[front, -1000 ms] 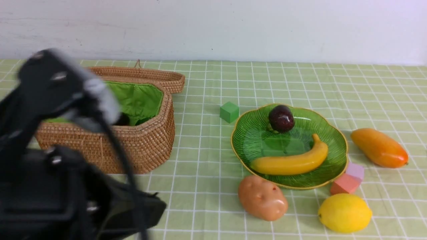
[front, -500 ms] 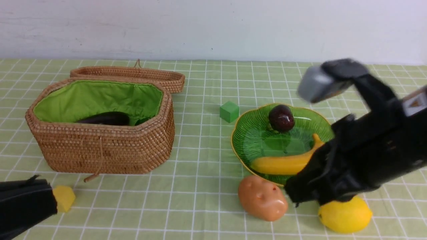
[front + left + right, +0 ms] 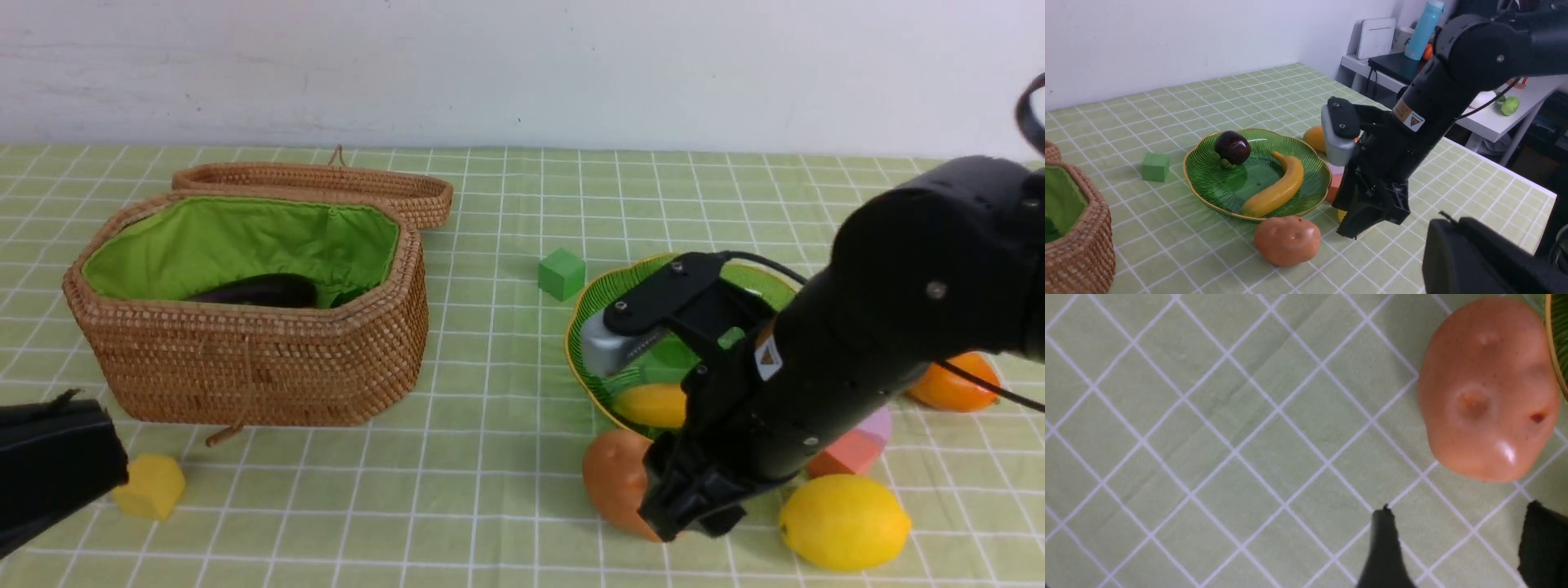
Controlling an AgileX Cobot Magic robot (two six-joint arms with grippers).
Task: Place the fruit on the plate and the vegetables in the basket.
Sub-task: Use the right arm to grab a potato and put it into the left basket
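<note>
My right gripper (image 3: 686,510) is open and hangs low just beside the tan-orange potato (image 3: 612,482), empty. In the right wrist view the potato (image 3: 1488,392) lies ahead of the spread fingertips (image 3: 1384,522). The green plate (image 3: 1208,188) holds the banana (image 3: 1278,188) and the mangosteen (image 3: 1232,147). The lemon (image 3: 845,523) and the mango (image 3: 959,388) lie on the cloth. The wicker basket (image 3: 245,367) holds the eggplant (image 3: 261,290). The red-orange vegetable does not show. My left gripper (image 3: 106,457) is shut and empty at the front left.
A green block (image 3: 562,273) sits between basket and plate. A yellow block (image 3: 151,487) lies in front of the basket by my left gripper. Pink and red blocks (image 3: 853,449) sit between plate and lemon. The basket lid (image 3: 326,184) lies open behind it.
My left arm has drawn back from over the basket to the front left. My right arm has swung in over the plate and come down beside the potato.
</note>
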